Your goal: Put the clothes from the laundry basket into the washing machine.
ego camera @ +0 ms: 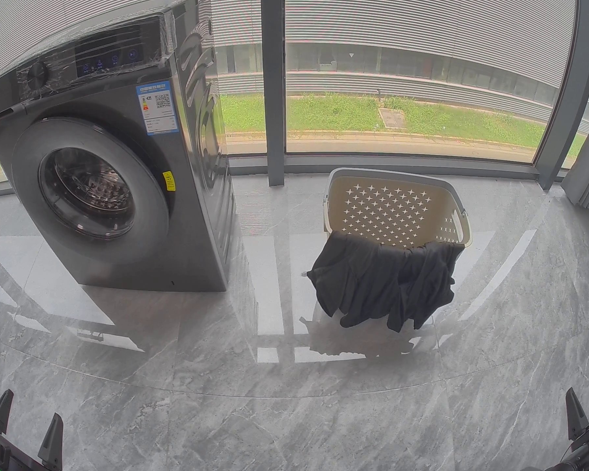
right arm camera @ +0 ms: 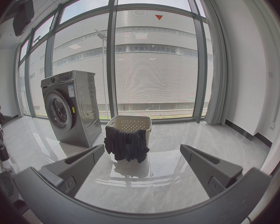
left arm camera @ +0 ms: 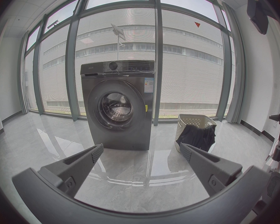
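Observation:
A grey front-loading washing machine [ego camera: 111,158] stands at the left by the window, its round door [ego camera: 88,191] facing me; the drum shows through it. To its right sits a cream laundry basket [ego camera: 399,207] with dark clothes [ego camera: 383,282] draped over its near rim and hanging down the front. My left gripper [left arm camera: 141,150] is open, low and well back from the washing machine [left arm camera: 118,105]. My right gripper [right arm camera: 141,150] is open too, some way short of the basket [right arm camera: 130,125] and its clothes [right arm camera: 126,143]. Both grippers hold nothing.
Glossy grey marble floor [ego camera: 275,387] spreads between me and both objects. Floor-to-ceiling windows with dark frames [ego camera: 273,73] run behind them. A curtain [right arm camera: 216,78] hangs at the right corner and a white wall lies beyond it.

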